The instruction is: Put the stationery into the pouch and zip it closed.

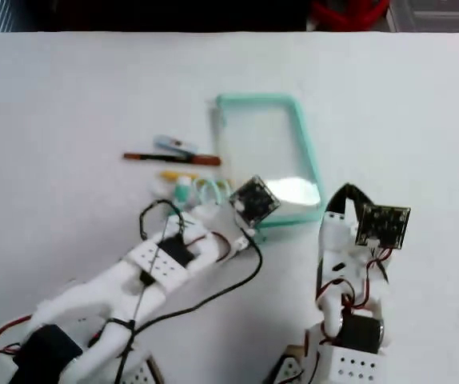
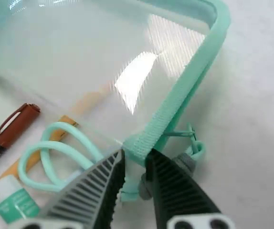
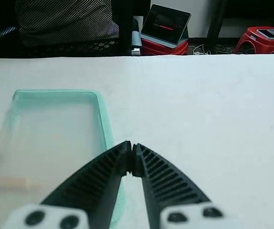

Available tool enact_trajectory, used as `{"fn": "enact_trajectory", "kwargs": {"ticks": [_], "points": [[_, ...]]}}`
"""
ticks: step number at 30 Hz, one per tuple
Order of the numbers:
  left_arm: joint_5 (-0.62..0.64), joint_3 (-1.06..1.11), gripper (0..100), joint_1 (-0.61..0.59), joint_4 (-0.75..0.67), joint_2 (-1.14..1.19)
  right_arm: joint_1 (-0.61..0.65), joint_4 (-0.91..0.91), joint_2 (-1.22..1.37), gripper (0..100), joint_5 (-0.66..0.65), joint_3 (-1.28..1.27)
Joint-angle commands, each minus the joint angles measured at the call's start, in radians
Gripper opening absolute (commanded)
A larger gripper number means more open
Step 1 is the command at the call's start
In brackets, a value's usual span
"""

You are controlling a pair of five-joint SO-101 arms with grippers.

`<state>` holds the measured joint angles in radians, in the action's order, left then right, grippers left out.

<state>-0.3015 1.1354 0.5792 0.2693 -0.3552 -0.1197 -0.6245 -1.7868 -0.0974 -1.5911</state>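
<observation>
The clear pouch (image 1: pixel 265 152) with a mint green rim lies flat at mid-table. My left gripper (image 2: pixel 136 160) is shut on the green rim (image 2: pixel 175 105) at the pouch's near corner, beside the zipper pull (image 2: pixel 193 143). Left of the pouch lie the stationery: a brown pen (image 1: pixel 173 158), a small blue item (image 1: pixel 173 146), a yellow stick (image 1: pixel 177 174), a green-and-white tube (image 1: pixel 183 190) and a mint cord loop (image 1: pixel 209 190). My right gripper (image 3: pixel 131 151) is shut with nothing in it, off the pouch's (image 3: pixel 56 138) near right corner.
The left arm (image 1: pixel 165 256) stretches in from the near left, the right arm (image 1: pixel 349 256) stands at the near right. White table (image 1: pixel 405 104) runs wide to the right and far side. A dark room edge lies beyond the far edge.
</observation>
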Motion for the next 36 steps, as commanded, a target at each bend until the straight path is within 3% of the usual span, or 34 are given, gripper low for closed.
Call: {"fn": "enact_trajectory", "kwargs": {"ticks": [1, 11, 14, 19, 33, 36], "points": [[-0.040, -0.049, 8, -0.001, 0.011, -0.005, 0.010, 0.028, -0.013, 1.8, -0.002, 0.011], [-0.046, -0.055, 8, 0.035, 0.011, -0.005, 0.010, 0.028, -0.013, 1.8, -0.002, 0.011], [-0.046, -0.061, 2, 0.085, -0.064, -0.004, 0.012, 0.028, -0.013, 1.8, -0.002, 0.011], [-0.040, -0.049, 3, 0.071, -0.107, -0.004, 0.012, 0.028, -0.013, 1.8, -0.002, 0.011], [-0.005, -0.017, 2, 0.054, -0.101, -0.015, 0.012, 0.028, -0.013, 1.8, -0.002, 0.011], [-0.005, -0.018, 2, 0.064, -0.044, -0.067, 0.012, 0.028, -0.013, 1.8, -0.002, 0.011]]}}
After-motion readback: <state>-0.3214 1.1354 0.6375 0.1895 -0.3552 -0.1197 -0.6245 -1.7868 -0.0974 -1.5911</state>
